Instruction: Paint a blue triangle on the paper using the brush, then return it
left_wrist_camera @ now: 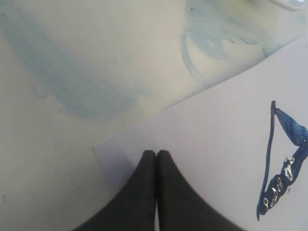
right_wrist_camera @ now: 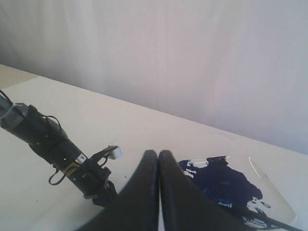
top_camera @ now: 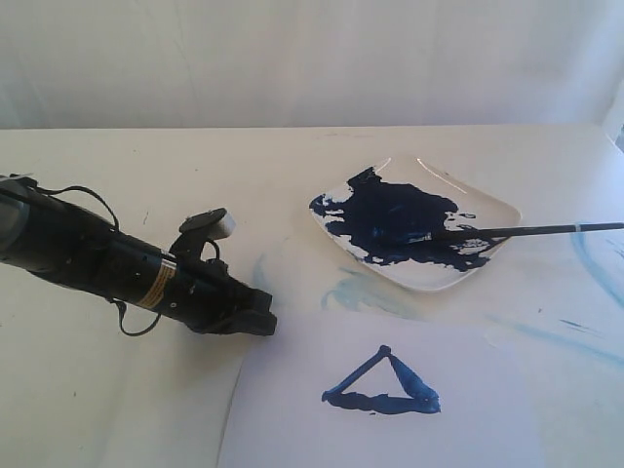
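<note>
Left gripper (left_wrist_camera: pixel 156 155) clenched, empty, tips over paper (left_wrist_camera: pixel 216 144) corner. Right gripper (right_wrist_camera: pixel 158 155) clenched, empty, above table (right_wrist_camera: pixel 144 127). Brush (top_camera: pixel 526 231) lies free across plate (top_camera: pixel 490 206).

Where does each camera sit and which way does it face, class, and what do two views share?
Exterior: off the arms, looking down across the table toward the white wall; shows the left arm, plate, brush, blue triangle.
Left wrist: facing down at the paper; its shut left gripper shows.
Right wrist: raised, facing across the table; its shut right gripper shows.
Shared: exterior and right wrist both show the left arm and plate.
</note>
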You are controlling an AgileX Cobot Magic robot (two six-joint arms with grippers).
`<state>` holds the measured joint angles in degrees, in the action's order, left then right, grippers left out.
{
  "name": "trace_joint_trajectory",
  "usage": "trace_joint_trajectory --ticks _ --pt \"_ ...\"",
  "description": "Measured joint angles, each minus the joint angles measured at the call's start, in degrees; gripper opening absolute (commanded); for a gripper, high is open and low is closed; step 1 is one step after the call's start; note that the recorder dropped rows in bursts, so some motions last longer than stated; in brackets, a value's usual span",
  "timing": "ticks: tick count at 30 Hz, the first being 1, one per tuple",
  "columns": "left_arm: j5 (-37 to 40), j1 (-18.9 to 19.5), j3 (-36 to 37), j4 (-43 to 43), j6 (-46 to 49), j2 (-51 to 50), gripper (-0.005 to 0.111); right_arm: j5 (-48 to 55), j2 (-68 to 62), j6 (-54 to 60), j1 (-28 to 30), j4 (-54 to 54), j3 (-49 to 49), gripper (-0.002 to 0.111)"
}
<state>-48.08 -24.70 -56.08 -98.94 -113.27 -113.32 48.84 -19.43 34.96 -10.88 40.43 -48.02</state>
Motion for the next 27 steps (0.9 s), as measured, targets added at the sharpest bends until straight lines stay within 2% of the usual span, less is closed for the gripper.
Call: trace_joint_trajectory --ticks 11,18,23,27 --pt "-0.1 0.0 0.0 0.0 0.0 0.0 0.0 3.6 2.0 -3.5 0.0 -4.5 0.0 0.0" --pt "-5.8 1.1 -1.6 0.0 0.7 0.3 0.0 2.9 2.1 -3.5 0.0 -5.0 0.0 0.0" --pt "-8.5 1.6 -3.7 -0.2 1.1 4.2 0.0 0.4 2.5 -6.2 0.0 -8.3 1.7 0.0" --pt "-8.9 3.9 -6.0 -0.5 0.4 10.1 0.0 -0.5 2.5 -7.8 0.0 -9.4 3.6 0.0"
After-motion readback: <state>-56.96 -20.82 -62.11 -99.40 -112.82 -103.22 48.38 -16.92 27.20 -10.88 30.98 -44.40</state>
